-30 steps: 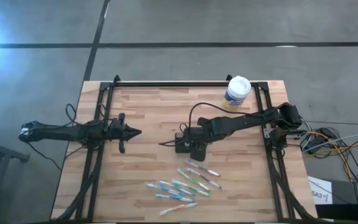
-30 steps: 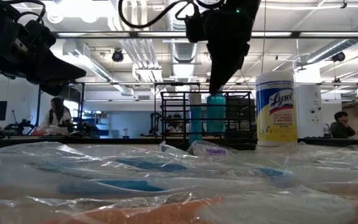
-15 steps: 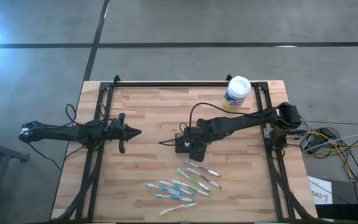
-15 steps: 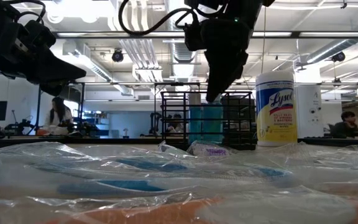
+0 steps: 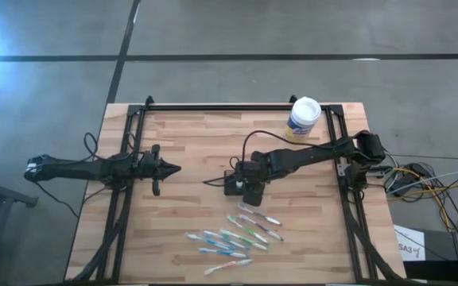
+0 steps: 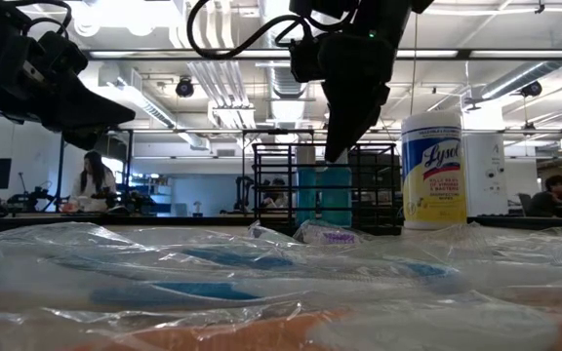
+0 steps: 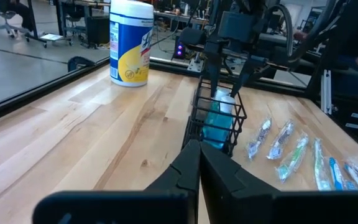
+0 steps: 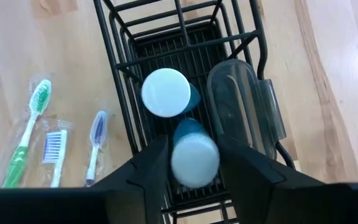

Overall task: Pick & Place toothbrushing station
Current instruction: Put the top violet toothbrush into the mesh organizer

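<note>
The toothbrushing station point(image 5: 233, 184) is a black wire rack standing mid-table. It holds two teal bottles with white caps point(image 8: 166, 92) point(image 8: 194, 158) and a clear lidded case point(image 8: 241, 106). My right gripper point(image 8: 194, 146) hangs over the station, pointing steeply down and open. Its fingers point(image 8: 151, 171) stand on either side of the nearer bottle's cap. In the low view the gripper point(image 6: 335, 151) sits just above the bottles point(image 6: 325, 195). My left gripper point(image 5: 175, 168) waits shut, level above the table's left side, its shut fingers point(image 7: 199, 165) aimed at the station point(image 7: 219, 118). My right gripper comes from above with a finger on each side of the nearer teal bottle's white cap point(image 8: 194, 158). I cannot tell whether they touch it. The bottle stands upright inside the station.
A yellow-labelled wipes canister point(image 5: 303, 117) stands at the far right corner. Several wrapped toothbrushes point(image 5: 241, 234) lie between the station and the near edge, close to the station's side point(image 8: 30, 130). A black frame point(image 5: 133, 143) runs around the table top.
The teal bottle under my right gripper has sunk from the fingertips down into the station and now stands beside the other bottle. The gripper itself has come down a little.
</note>
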Tool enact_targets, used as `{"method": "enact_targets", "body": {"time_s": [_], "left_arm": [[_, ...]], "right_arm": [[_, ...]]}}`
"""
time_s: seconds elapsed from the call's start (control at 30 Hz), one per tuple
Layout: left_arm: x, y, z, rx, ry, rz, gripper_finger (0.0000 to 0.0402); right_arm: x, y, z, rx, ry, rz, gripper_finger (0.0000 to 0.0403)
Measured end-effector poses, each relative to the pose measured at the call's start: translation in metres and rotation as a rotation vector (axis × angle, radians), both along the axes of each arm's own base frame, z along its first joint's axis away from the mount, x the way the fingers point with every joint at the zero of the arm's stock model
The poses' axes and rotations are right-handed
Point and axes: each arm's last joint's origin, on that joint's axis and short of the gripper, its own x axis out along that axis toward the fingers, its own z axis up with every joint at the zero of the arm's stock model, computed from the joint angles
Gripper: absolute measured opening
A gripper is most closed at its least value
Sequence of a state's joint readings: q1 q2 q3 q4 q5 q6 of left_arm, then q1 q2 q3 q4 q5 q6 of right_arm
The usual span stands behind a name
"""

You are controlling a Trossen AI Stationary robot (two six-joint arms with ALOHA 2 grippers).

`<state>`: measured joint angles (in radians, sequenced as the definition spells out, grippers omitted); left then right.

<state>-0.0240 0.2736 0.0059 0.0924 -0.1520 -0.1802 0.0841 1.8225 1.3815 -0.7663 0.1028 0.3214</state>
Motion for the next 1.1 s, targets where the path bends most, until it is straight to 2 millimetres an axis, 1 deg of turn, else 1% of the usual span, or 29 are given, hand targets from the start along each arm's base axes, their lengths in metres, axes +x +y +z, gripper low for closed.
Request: {"method": "enact_targets", "body": {"time_s": [0.17,0.37,0.5,0.67,0.97,1.1], "left_arm": [[0.0,0.0,0.0,0.001,0.0,0.0,0.0013],[0.0,0.0,0.0,0.003,0.0,0.005,0.0012],[0.0,0.0,0.0,0.003,0.0,0.006,0.0013],[0.0,0.0,0.0,0.003,0.0,0.007,0.0018],[0.0,0.0,0.0,0.003,0.0,0.007,0.0014],[0.0,0.0,0.0,0.003,0.0,0.006,0.0016]], "right_arm": [[0.0,0.0,0.001,0.002,-0.003,0.001,0.0162],[0.002,0.0,0.007,0.0,-0.008,0.009,0.0152],[0.007,0.001,0.021,-0.007,-0.055,0.035,0.0145],[0.009,0.001,0.038,-0.006,-0.059,0.045,0.0147],[-0.002,0.001,0.065,-0.007,0.04,0.032,0.0155],[-0.011,0.004,0.083,-0.012,-0.017,0.042,0.0149]]}}
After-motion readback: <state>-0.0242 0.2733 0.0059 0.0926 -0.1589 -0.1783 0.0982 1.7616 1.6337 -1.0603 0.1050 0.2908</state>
